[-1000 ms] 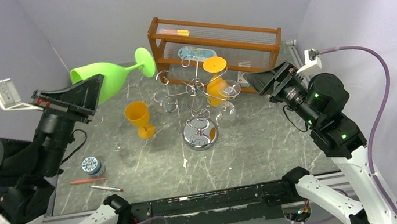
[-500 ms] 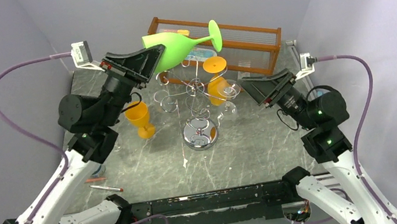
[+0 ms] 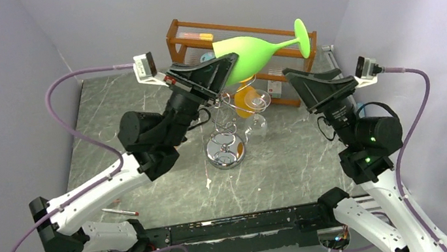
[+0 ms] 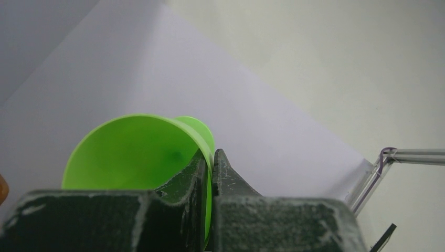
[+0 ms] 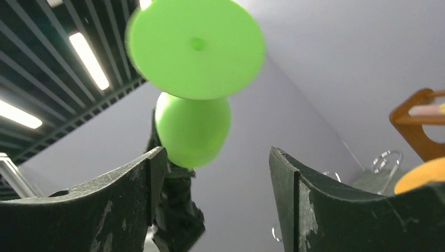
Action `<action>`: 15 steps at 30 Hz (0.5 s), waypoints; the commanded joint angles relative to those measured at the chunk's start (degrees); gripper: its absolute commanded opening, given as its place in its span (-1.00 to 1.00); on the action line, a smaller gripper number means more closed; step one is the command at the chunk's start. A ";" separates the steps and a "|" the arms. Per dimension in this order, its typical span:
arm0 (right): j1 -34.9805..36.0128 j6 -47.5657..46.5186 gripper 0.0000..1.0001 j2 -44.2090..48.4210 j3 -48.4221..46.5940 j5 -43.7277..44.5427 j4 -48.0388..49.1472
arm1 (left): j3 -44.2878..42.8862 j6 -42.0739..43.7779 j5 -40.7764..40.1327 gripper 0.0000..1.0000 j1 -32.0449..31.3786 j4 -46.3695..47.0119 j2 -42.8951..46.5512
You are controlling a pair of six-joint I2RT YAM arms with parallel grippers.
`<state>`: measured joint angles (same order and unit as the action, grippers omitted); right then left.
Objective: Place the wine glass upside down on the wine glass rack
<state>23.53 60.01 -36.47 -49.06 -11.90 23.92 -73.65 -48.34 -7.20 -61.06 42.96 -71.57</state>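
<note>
Over on the left side of the worktop, the left arm stretches up from its base at the near edge. It slants across towards the middle with its elbow bent and its wrist lifted high over the marble. A red-tipped pen (image 3: 121, 211) lies below it, near the near-left corner.

The left gripper (image 4: 211, 157) has its fingers pressed almost together, pinching the thin rim of the green wine glass (image 3: 250, 53). One finger sits inside the bowl and the other outside. The glass hangs in the air on its side, bowl towards the left arm, stem and round foot pointing right. It is above the wine glass rack (image 3: 225, 153) and in front of the brown wooden shelf (image 3: 173, 47) at the far edge, touching neither as far as I can see.

The rack stands mid-worktop on its shiny round base. An orange glass (image 3: 243, 100) and a clear glass (image 3: 258, 102) sit among its curled arms.

On the right, the right arm rises nearly upright from its base and tips its wrist up and to the left. The right gripper (image 5: 216, 152) has its fingers spread wide and holds nothing. It is aimed at the underside of the green foot, just short of it.
</note>
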 commanded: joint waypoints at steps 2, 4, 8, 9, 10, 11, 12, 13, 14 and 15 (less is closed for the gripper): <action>0.01 4.44 0.47 0.83 1.67 6.61 13.41 | -1.74 6.15 -8.27 -0.90 -5.70 9.97 -3.06; 0.00 5.51 0.44 0.50 1.99 7.30 16.31 | -1.70 8.34 -10.26 -0.90 -8.25 12.45 -4.59; -0.02 6.05 0.42 -0.18 0.51 9.62 16.23 | -0.18 11.25 -10.86 -0.90 -11.18 19.46 -6.34; -0.03 6.15 0.41 -0.14 0.24 10.45 16.02 | 0.30 12.27 -11.16 -0.90 -11.86 20.86 -6.53; 0.00 6.40 0.40 0.05 0.00 11.42 15.60 | 0.84 13.01 -11.50 -0.90 -12.45 21.67 -6.63; -0.05 7.11 0.39 0.22 -0.37 13.05 14.19 | 1.01 13.42 -11.66 -0.90 -12.88 22.30 -6.71; 0.00 7.77 0.39 0.33 -0.76 14.18 13.01 | 1.12 13.77 -11.44 -0.90 -13.16 22.95 -6.82; -0.05 8.10 0.36 0.29 -0.99 14.75 12.31 | 1.11 14.01 -11.10 -0.90 -13.41 23.38 -7.03; -0.05 8.48 0.35 0.20 -1.18 15.20 11.95 | 1.13 14.21 -10.85 -0.90 -13.74 23.47 -7.19; 0.01 8.92 0.33 -0.01 -1.29 15.22 12.03 | 1.06 14.26 -10.58 -0.90 -13.92 23.41 -7.29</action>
<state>23.53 66.74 -36.64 -48.60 -1.10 36.34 -72.97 -37.56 -16.40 -73.89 58.48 -78.65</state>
